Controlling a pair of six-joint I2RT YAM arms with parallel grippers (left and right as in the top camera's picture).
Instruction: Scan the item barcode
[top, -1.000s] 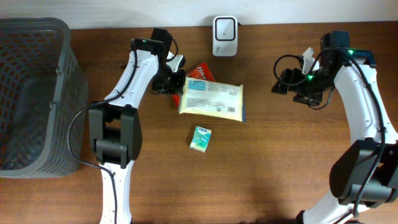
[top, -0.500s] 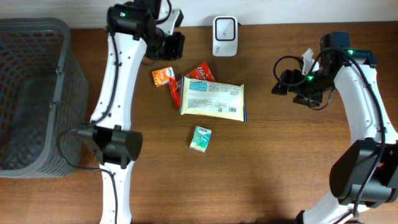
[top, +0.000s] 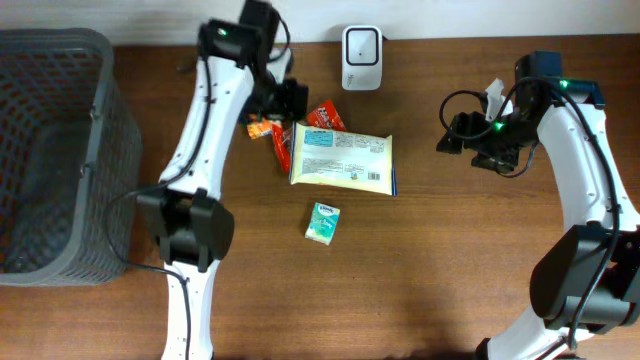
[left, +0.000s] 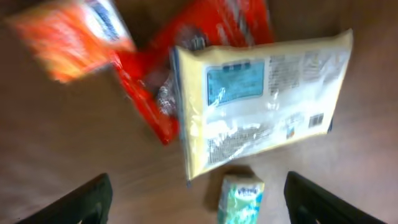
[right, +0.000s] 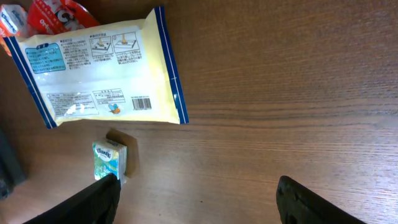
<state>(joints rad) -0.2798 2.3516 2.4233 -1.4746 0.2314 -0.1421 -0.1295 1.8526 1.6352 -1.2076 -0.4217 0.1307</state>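
Looks like a mock shop checkout rigged up on a brown wooden tabletop (top: 440, 250): small white box-shaped barcode scanner (top: 361, 44) at the far edge, grey plastic mesh shopping basket (top: 100, 120) off to the left. Retail stuff sits in the middle too, a yellow plastic wipes pack (top: 342, 160) and a little green tissue packet (top: 322, 222).

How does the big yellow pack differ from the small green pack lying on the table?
The yellow pack is far larger and flat; the green pack is small and boxy. The yellow pack shows a barcode face up; none is visible on the green pack. The yellow pack touches red packets; the green pack lies alone. Both rest on the table, unheld.
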